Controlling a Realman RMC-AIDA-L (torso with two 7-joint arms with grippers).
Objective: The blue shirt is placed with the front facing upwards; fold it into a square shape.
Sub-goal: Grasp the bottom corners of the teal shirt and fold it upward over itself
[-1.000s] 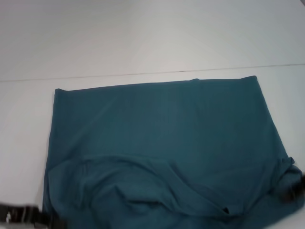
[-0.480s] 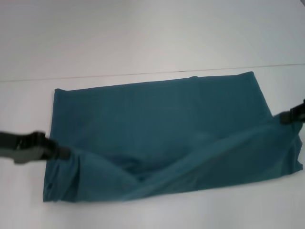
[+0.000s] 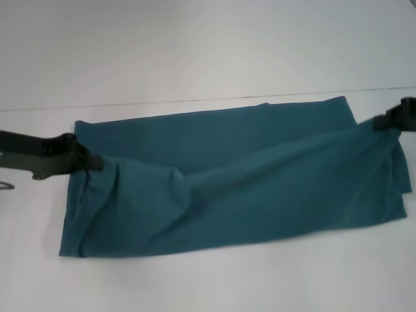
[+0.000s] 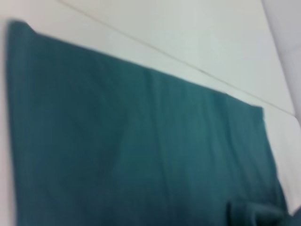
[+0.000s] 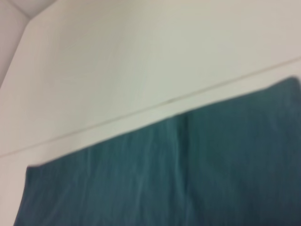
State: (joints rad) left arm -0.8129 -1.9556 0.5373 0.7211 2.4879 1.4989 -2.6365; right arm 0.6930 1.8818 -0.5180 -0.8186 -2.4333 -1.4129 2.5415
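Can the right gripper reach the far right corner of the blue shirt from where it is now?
Probably yes: the right gripper holds a raised fold of the blue shirt just beside that corner, with nothing between them.

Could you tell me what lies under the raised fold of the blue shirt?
Under the fold held by the left gripper and right gripper lies the blue shirt itself, flat on the white table. Any lettering or collar is covered.

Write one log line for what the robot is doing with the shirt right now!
step: folding near edge toward far edge | left gripper: shut on shirt, left side | right gripper: shut on shirt, right side | fold: partway, cloth sagging between | table: white
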